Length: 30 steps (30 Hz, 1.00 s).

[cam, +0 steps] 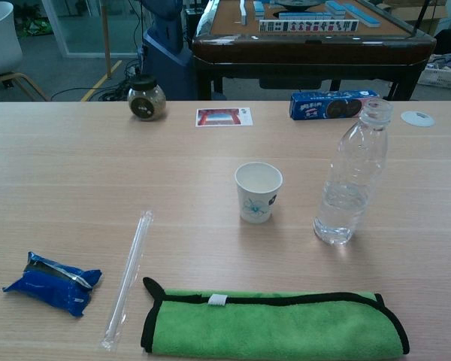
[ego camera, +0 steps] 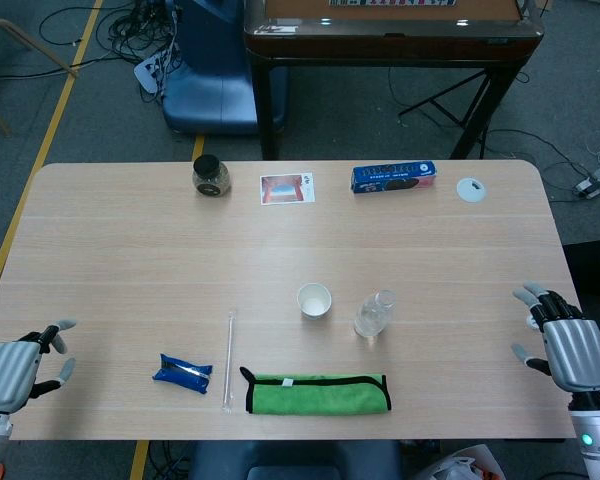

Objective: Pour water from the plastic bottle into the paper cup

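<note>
- Pale wood bench (ego camera: 130, 300) is seen carrying the plastic bottle (cam: 351, 179), upright and capped, just right of the paper cup (cam: 258, 192).
- Left hand (ego camera: 20, 368) is held at the bench's left edge, fingers apart, gripping nothing.
- Right hand (ego camera: 565, 340) is likewise spread and empty at the right edge.

Folded green cloth (cam: 274, 325) at the table's (ego camera: 110, 260) near edge, wrapped straw (cam: 126, 278) just left of it, blue snack packet (cam: 52, 282) further left, small jar (cam: 146, 98), photo card (cam: 224, 116), blue biscuit box (cam: 332, 104) and white lid (cam: 417, 117) along the far side
</note>
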Each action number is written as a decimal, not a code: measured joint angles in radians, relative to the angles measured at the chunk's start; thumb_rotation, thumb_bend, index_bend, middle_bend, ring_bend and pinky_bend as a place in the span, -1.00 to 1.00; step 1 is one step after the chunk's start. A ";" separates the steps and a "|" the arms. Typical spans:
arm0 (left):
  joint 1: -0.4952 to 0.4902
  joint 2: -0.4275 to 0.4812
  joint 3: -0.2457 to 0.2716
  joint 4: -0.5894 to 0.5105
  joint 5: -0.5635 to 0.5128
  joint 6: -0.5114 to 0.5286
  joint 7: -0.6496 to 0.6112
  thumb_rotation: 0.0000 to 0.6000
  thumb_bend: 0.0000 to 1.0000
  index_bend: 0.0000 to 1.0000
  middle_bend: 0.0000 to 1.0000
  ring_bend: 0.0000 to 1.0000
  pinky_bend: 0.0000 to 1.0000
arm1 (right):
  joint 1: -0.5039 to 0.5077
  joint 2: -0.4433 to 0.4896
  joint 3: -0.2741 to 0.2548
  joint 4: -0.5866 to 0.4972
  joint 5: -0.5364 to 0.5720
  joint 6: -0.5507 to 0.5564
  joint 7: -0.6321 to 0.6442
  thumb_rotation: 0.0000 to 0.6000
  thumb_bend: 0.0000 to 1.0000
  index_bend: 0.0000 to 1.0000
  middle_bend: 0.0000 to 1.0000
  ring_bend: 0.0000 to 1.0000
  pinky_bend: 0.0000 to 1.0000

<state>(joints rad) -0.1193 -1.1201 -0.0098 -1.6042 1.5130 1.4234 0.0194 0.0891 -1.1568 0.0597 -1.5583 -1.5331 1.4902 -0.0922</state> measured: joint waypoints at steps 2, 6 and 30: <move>0.001 0.001 0.000 -0.002 0.000 0.003 0.000 1.00 -0.34 -0.44 0.03 -0.04 0.48 | 0.002 0.000 0.000 -0.001 0.000 -0.004 0.001 1.00 -0.83 -0.55 -0.65 -0.61 -0.16; 0.005 0.005 0.001 -0.004 -0.009 0.002 -0.006 1.00 -0.34 -0.44 0.02 -0.04 0.48 | 0.011 -0.001 0.001 0.001 0.006 -0.024 0.011 1.00 -0.84 -0.55 -0.64 -0.61 -0.16; 0.005 0.022 0.007 -0.012 -0.002 -0.004 -0.048 1.00 -0.34 -0.44 0.02 -0.04 0.48 | 0.164 -0.196 0.024 0.172 -0.030 -0.169 0.325 1.00 -1.00 -0.57 -0.61 -0.69 -0.48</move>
<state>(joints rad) -0.1141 -1.0982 -0.0033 -1.6158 1.5106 1.4194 -0.0283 0.2531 -1.3527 0.0838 -1.3863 -1.5628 1.3216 0.2331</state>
